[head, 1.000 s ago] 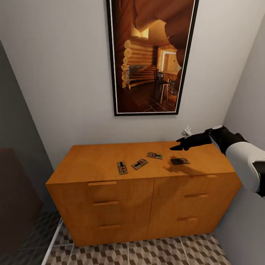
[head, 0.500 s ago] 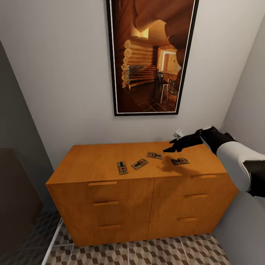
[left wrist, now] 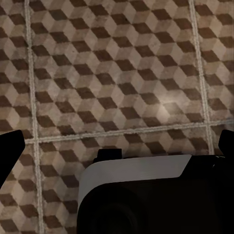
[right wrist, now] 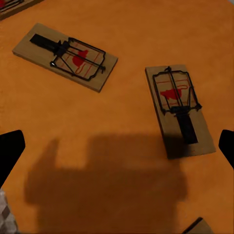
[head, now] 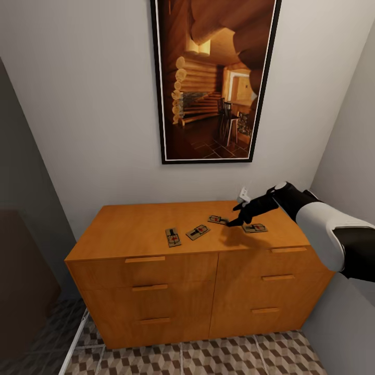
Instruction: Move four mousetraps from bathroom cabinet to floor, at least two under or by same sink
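While I had the right gripper [head: 235, 219] hovering over the cabinet [head: 156, 271] top, its fingers stood wide apart and empty, the dark tips showing at the two edges of the right wrist view. All four mousetraps lay flat on that orange-brown top: one at the left [head: 173, 237], a second just beside it [head: 198, 232], a third [head: 219, 220] nearest the fingertips and a fourth [head: 254, 227] under the wrist. In the wrist view two of them sat between the open fingers, one toward eleven o'clock [right wrist: 66, 56] and one toward two o'clock [right wrist: 179, 109], well apart from each other.

To do the pick well, I judged I had to choose one trap, centre it between the fingers, and turn the wrist so the fingers would close across its short sides. These boards are thin and lie flush on the wood (little edge to catch), so a low, level descent seemed wise, keeping clear of the wire bars.

The left gripper [left wrist: 117, 146] hung over the bathroom floor [left wrist: 117, 73], its dark tips at the frame's edges, apart and holding nothing.

A framed picture [head: 213, 78] hung on the wall behind the cabinet, and the side wall stood close at three o'clock, crowding my right elbow somewhat. Nothing lay between the gripper and the traps.
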You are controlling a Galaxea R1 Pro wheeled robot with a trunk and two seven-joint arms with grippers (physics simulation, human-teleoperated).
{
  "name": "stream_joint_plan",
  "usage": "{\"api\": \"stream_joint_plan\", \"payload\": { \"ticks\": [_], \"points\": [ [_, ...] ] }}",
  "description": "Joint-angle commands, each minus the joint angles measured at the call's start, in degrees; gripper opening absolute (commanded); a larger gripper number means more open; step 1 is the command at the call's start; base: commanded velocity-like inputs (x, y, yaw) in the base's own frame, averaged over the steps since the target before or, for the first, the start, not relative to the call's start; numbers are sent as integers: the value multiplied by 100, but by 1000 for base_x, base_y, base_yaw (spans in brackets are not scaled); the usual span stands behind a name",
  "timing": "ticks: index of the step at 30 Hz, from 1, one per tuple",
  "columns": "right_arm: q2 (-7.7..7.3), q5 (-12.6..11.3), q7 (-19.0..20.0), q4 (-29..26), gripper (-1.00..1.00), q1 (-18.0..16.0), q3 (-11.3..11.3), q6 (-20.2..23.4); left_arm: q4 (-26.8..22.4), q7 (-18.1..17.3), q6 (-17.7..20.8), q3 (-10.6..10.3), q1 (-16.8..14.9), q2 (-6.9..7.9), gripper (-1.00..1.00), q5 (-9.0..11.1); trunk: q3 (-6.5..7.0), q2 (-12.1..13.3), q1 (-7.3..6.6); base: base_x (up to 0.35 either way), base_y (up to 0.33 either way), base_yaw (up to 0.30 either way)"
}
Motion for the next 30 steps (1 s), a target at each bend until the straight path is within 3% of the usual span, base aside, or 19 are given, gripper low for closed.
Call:
{"api": "stream_joint_plan", "payload": {
  "ticks": [1,10,30],
  "points": [
    [-1,-26,113,4,100,0,41,12,4,32,-19,-40,-3,-1,100,-5,-6,-3,0,0,0,0],
    [-18,-8,518,17,100,1,28,-38,10,32,-19,-81,-3,-14,100,-1,-6,-3,0,0,0,0],
    [-45,-24,901,-4,100,4,1,-38,74,32,-19,-89,-3,-19,100,-5,-6,-3,0,3,0,0]
  ]
}}
